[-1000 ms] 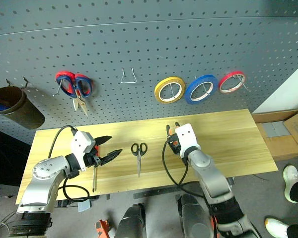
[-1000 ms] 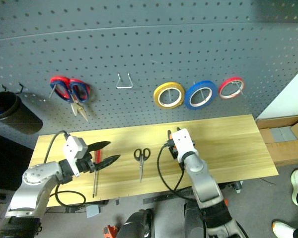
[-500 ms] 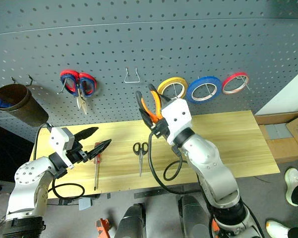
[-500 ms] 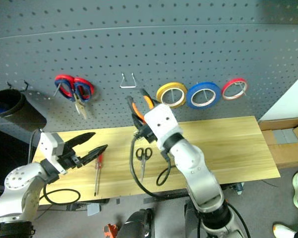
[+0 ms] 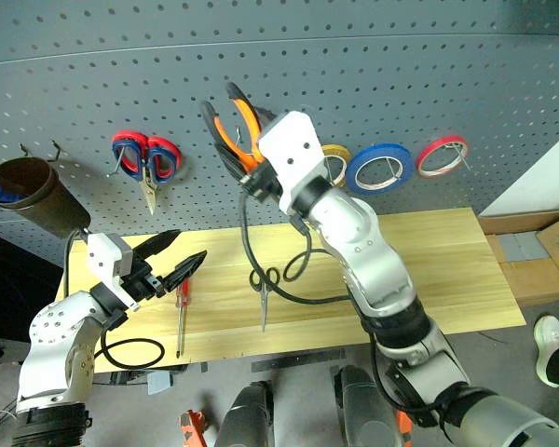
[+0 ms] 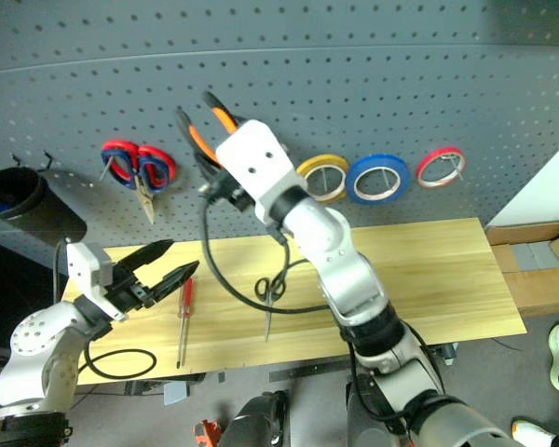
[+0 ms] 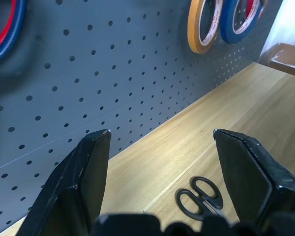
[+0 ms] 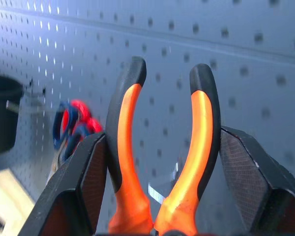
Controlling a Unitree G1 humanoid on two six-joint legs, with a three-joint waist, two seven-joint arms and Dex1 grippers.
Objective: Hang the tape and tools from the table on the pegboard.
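Grey pegboard (image 5: 429, 84) is carrying the blue tape (image 5: 378, 167) on a hook, between a yellow roll (image 5: 334, 160) and a red roll (image 5: 441, 155). Up against the board, the right gripper (image 8: 157, 147) is clamping orange-handled pliers (image 5: 239, 126). Over the table (image 5: 447, 261), the left gripper (image 5: 174, 259) is hanging spread and empty near a screwdriver (image 5: 180, 312) and black scissors (image 5: 265, 289).

Both arms: silver-grey jointed casings, white wrist housings, black cables looping from each. Left gripper (image 5: 179, 259) and right gripper (image 8: 157, 152): black tapered fingers.

Workshop, grey pegboard (image 5: 429, 84) hung with tape rolls and scissors (image 5: 146, 160), wooden worktable (image 5: 429, 256)
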